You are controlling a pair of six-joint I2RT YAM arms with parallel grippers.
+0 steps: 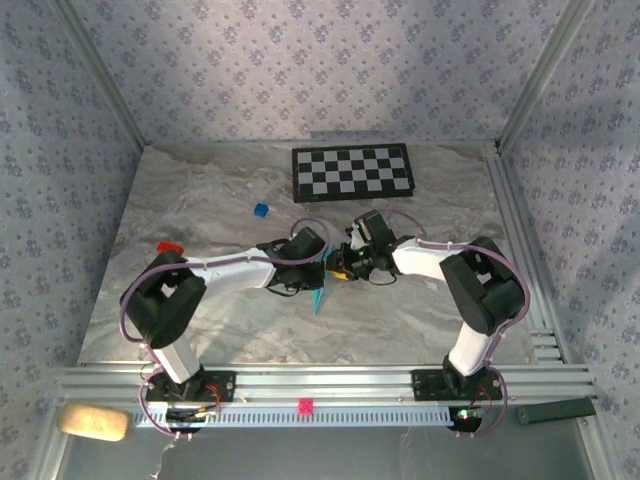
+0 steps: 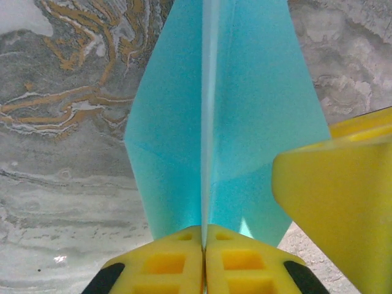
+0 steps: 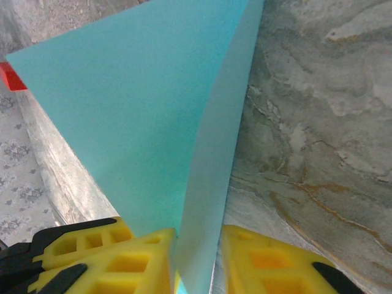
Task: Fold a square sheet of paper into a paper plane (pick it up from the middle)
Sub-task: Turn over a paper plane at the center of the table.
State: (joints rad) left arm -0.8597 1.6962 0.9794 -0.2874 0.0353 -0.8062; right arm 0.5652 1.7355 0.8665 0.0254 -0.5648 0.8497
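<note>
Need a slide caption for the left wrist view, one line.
Left gripper pinched shut on the centre crease of the light-blue paper plane, with the marble table behind.

No legible text or numbers anywhere, checkerboard [image 1: 351, 171] bears squares only, paper plane [image 2: 245, 110] seemingly blank

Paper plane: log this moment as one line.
plane: folded, centre crease showing | left gripper: shut on plane | right gripper: astride a flap, slight gap on one side
</note>
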